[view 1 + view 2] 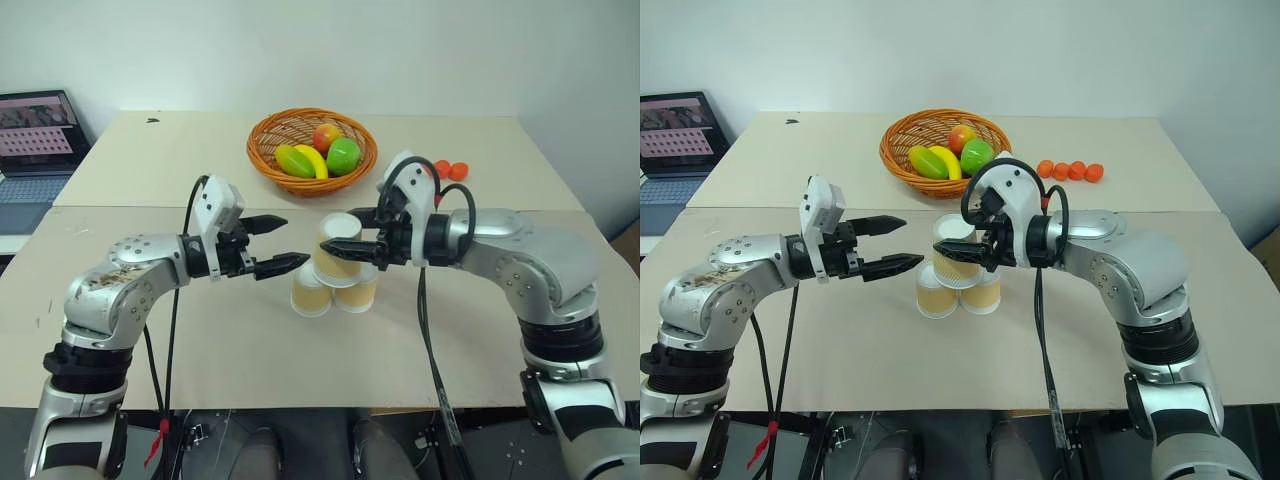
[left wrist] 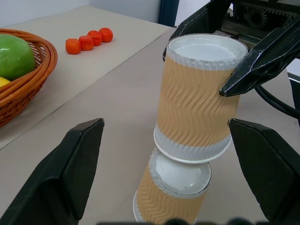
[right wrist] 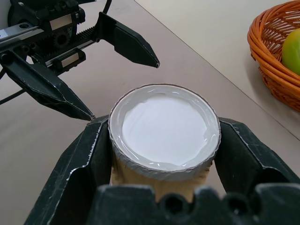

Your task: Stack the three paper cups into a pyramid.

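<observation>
Right tool [image 1: 352,232] clamps the top cup [image 1: 339,244], seating it across two base cups [image 1: 311,291]; left tool [image 1: 284,244], at nine o'clock, stands released.

Tan zigzag-ribbed paper cups [image 1: 337,262], white bases

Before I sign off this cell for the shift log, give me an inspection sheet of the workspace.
Surface: tan table, seam between sections.
Job's things: two base cups side by side, upside down; top cup rests on them.
Clutter: fruit basket; orange balls.
Grippers: right tool shut on top cup; left tool open, beside the stack.
Cables: black leads hang from both arms.
Surroundings: laptop, white wall.
</observation>
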